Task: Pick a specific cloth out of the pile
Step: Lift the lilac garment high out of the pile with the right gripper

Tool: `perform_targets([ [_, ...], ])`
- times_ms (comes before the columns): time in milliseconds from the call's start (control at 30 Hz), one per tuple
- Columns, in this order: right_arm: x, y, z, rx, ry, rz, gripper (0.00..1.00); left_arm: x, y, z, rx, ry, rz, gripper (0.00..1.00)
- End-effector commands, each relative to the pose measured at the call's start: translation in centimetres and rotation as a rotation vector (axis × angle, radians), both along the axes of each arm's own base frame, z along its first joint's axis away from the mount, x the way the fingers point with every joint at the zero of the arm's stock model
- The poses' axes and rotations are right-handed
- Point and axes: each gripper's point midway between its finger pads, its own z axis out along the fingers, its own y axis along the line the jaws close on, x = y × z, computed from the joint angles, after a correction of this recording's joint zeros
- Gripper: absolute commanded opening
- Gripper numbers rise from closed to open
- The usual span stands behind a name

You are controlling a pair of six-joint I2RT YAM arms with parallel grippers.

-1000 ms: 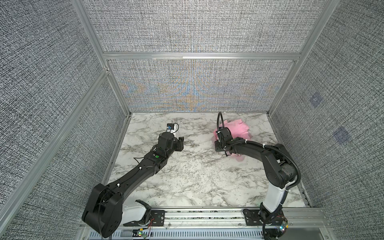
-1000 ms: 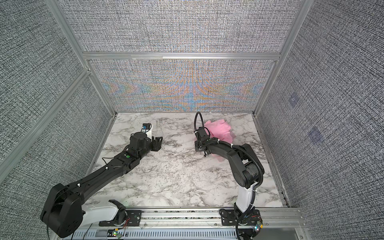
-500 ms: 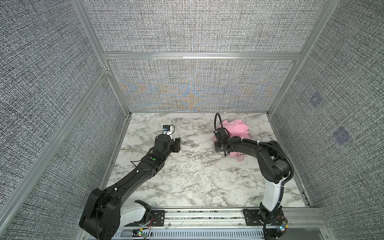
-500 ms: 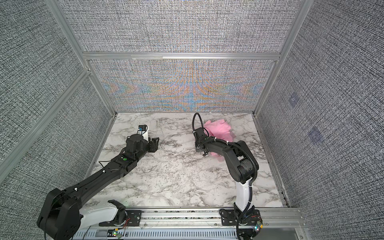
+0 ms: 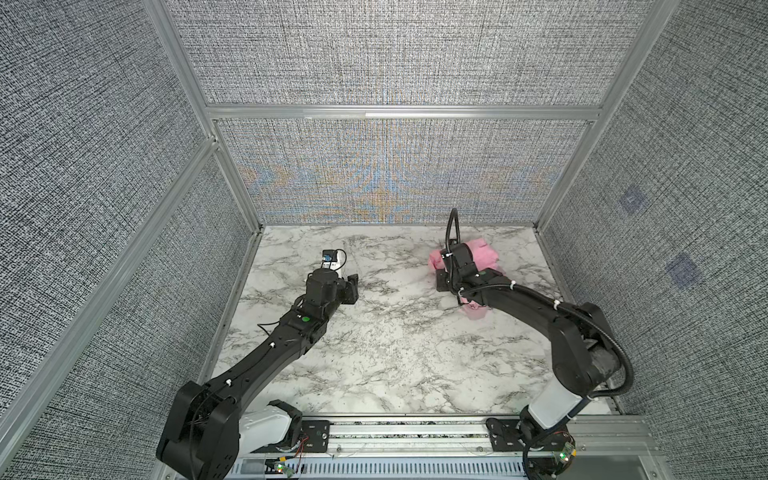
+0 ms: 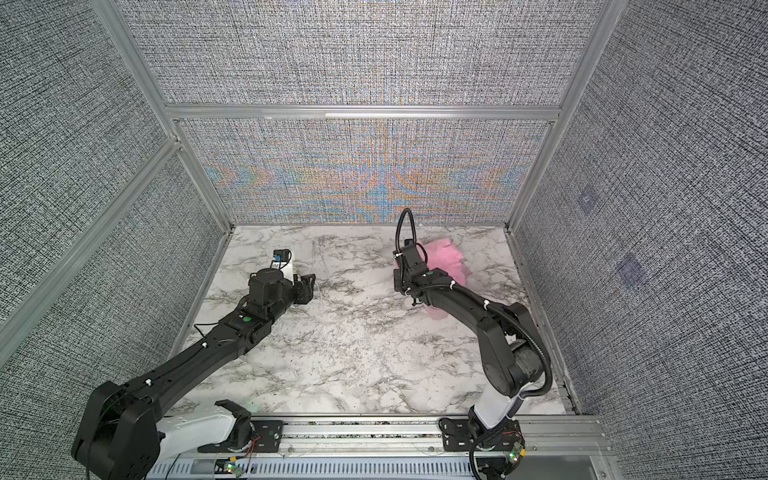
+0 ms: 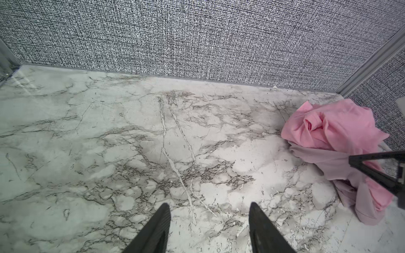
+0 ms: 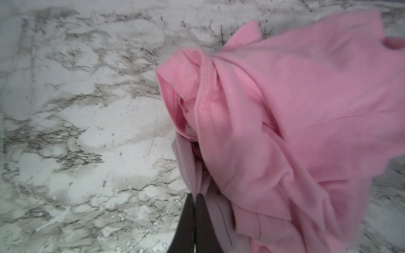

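Your right fingers (image 8: 195, 219) are pressed together. A fold of the cloth (image 8: 186, 166), the pale mauve ribbed piece, runs straight out from their tips. It looks pinched there, though the contact itself is blurred. The fingers are raised at the edge of the pile (image 7: 341, 124), I judge because that is where the cloth pokes out. Beyond the tips and to one side, the bright pink cloth (image 8: 295, 109) lies draped over it, so expect drag when you pull.

Your left fingers (image 7: 156, 230) stand apart with nothing between them and only bare surface (image 7: 131, 142) ahead. The pile is well off to their side, and that arm looks parked clear to leave room.

No bin, tray or basket shows, and the pile sits straight on the surface.
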Motion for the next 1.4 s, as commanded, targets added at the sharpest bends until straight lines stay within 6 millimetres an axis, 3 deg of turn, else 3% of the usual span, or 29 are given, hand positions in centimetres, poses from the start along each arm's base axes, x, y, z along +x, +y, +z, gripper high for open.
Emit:
perform_targets([
  [0,0.0,-0.2,2.7,0.04,-0.037,0.003,0.0,0.1,0.0,0.8,-0.006,-0.018,-0.004,0.59],
  [367,0.2,-3.2,12.4,0.144,-0.218,-0.016,0.0,0.2,-0.5,1.5,-0.005,-0.02,-0.039,0.59],
  [567,-0.1,-3.9,18.2,0.202,-0.321,0.002,0.0,1.2,-0.8,2.8,0.01,-0.024,-0.04,0.59],
  [767,-0.3,-4.3,22.5,0.225,-0.376,0.027,0.0,1.0,-1.1,4.0,-0.048,-0.054,-0.045,0.59],
  [1033,-0.3,-2.6,25.7,0.282,-0.407,0.114,0.0,1.0,-1.0,5.2,-0.056,-0.06,-0.037,0.59],
  [1367,-1.8,0.1,31.3,0.394,-0.468,0.277,0.0,0.3,0.3,7.7,-0.064,-0.077,0.014,0.59],
])
